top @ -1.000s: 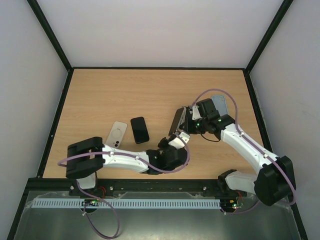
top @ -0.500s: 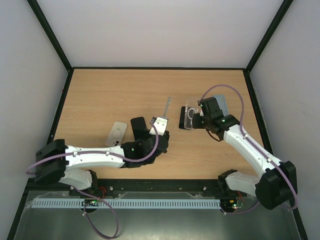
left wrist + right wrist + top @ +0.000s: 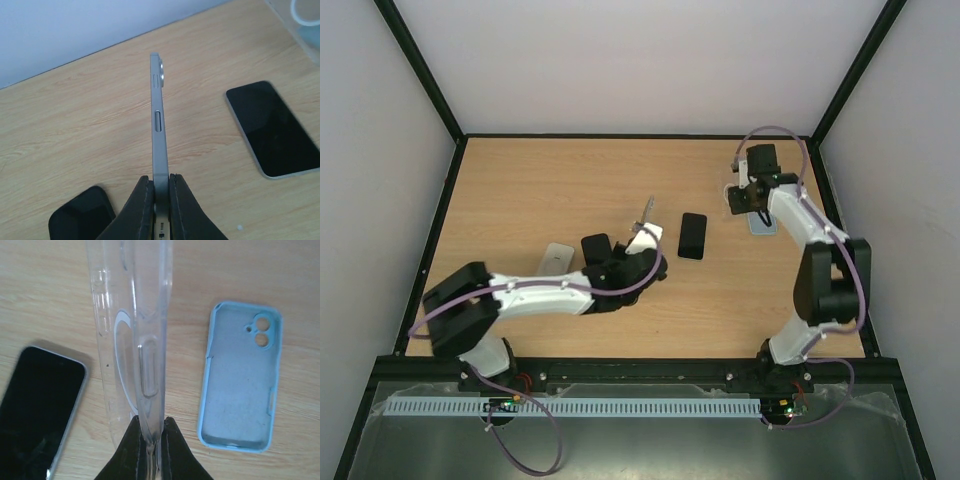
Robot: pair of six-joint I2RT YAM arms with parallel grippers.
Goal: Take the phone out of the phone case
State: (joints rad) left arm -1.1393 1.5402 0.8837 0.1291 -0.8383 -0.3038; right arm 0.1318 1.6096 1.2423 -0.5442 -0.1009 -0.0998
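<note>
Holding the phone: the left tool [image 3: 160,184] was clamped tight on the bottom end of the silver phone [image 3: 157,120], which stood edge-on above the desk [image 3: 75,125]. No case on it that I could see.
Clear case: the right tool [image 3: 150,429] was pinched shut on the empty clear case [image 3: 132,325], also on edge, well apart from the phone. Looked like a clean split to me.
Task read: pretty much done, only the setting down left.
Stuff around: black phone [image 3: 272,130] lay face up between the arms, blue case [image 3: 241,375] lay hollow side up near the right tool, a second dark phone [image 3: 82,220] sat by the left tool, and a pale case [image 3: 556,258] lay beside that.
In the way: both loose phones crowded the landing spots, imo.
</note>
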